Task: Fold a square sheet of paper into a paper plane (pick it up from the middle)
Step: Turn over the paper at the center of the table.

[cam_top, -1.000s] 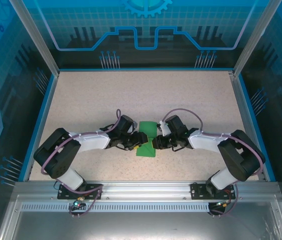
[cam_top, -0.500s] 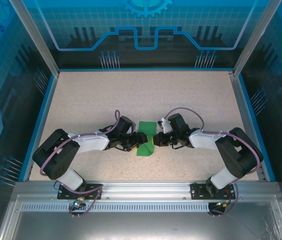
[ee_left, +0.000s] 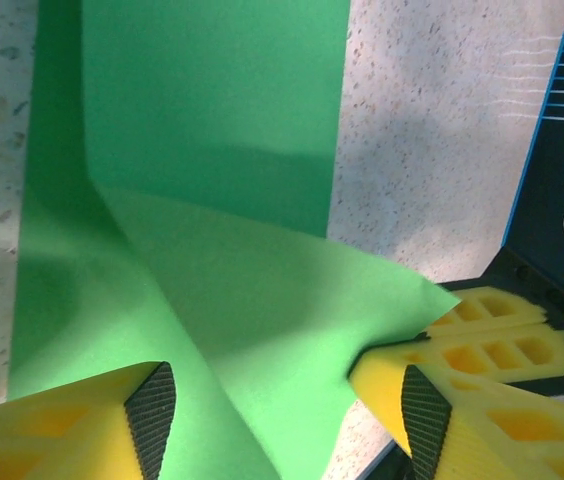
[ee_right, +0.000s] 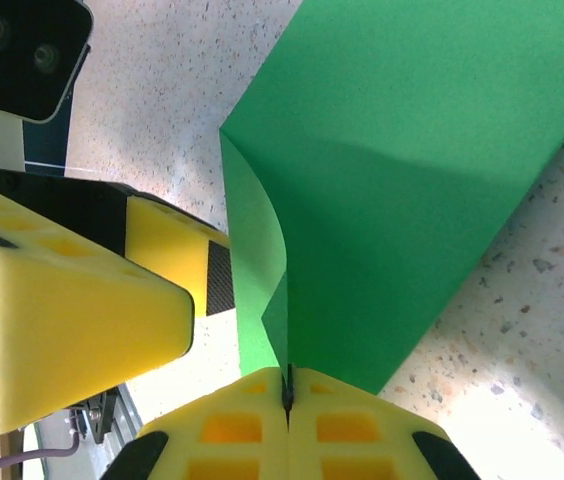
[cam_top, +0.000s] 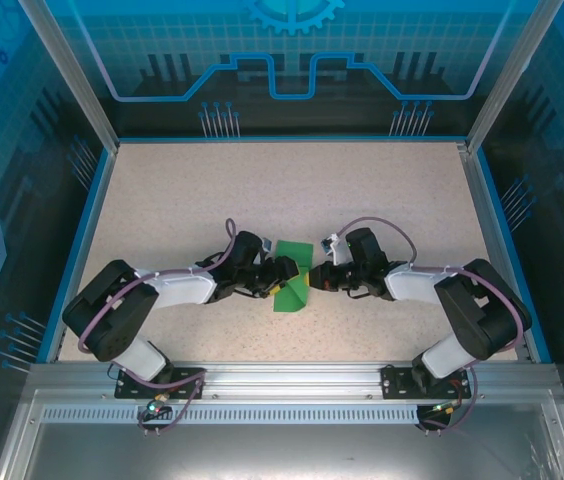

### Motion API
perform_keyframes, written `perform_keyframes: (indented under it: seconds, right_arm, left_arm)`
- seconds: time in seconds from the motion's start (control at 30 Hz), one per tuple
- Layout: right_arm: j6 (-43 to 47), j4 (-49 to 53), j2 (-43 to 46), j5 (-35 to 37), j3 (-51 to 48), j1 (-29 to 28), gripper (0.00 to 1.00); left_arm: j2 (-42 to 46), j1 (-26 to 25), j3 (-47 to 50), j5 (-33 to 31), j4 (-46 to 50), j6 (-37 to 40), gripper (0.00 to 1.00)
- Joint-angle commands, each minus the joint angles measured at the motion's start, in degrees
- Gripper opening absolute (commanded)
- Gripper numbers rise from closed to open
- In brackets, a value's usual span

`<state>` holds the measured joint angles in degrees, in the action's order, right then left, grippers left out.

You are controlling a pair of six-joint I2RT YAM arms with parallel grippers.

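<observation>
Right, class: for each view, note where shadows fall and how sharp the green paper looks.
Top external: even light, green paper crisp, faint shadows under the arms. Left wrist: a dark shadow band crosses the paper and a soft shadow spreads over the table. Right wrist: the lifted flap is lighter than the rest.

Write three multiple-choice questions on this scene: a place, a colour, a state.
1. Where is the sheet of paper?
A. far left corner
B. between the left gripper and the right gripper
C. on the metal rail
2. Its colour?
A. green
B. white
C. red
3. The right gripper's jaws?
A. wide open
B. shut on nothing
C. shut on the paper
Answers: 1 B, seen between them from above. 2 A, bright green throughout. 3 C, the right wrist view shows it pinched.
</observation>
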<state>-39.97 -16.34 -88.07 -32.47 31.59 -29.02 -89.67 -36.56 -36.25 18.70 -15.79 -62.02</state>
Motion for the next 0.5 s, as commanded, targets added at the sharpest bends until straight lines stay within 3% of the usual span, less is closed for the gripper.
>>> perform_keyframes:
  seconds: [0.0, 0.2, 0.47]
  right_arm:
    - [-0.86, -2.24, 1.43, -2.15, -0.79, 0.96, 0.03]
    - [-1.44, -3.18, 1.49, -2.49, -1.41, 1.15, 0.03]
    - [-1.6, -2.8, 1.8, -2.53, -1.79, 2.01, 0.07]
  left_arm:
    - [-0.94, -0.18, 0.9, -0.32, -3.91, -2.08, 0.61]
    - [-2.46, -0.17, -0.05, -0.15, -5.62, -2.82, 0.39]
    - [-0.44, -0.18, 0.06, -0.94, -2.52, -1.36, 0.25]
